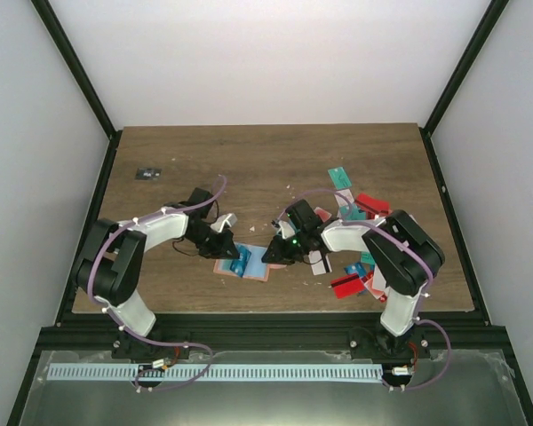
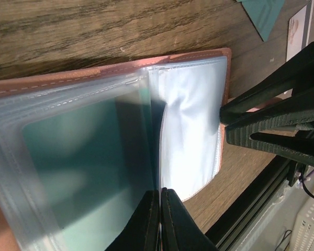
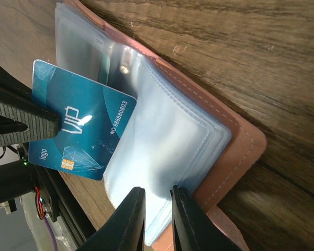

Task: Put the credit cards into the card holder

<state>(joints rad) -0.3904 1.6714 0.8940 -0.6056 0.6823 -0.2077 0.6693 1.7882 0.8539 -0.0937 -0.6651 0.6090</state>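
L gripper (image 2: 160,212) clamped on teal VIP card (image 3: 81,130), corner over card holder (image 3: 240,141) sleeves, not in yet | R gripper (image 3: 158,209) part open around holder's sleeve edge | credit cards (image 1: 360,213) piled on desk (image 1: 249,160) right of holder, most still to do | nr already stowed: can't tell

Bright even light, blurred close-ups

place: lab robot cell | cues: white walls (image 1: 275,53), black frame (image 1: 75,67), wood table (image 1: 266,151)
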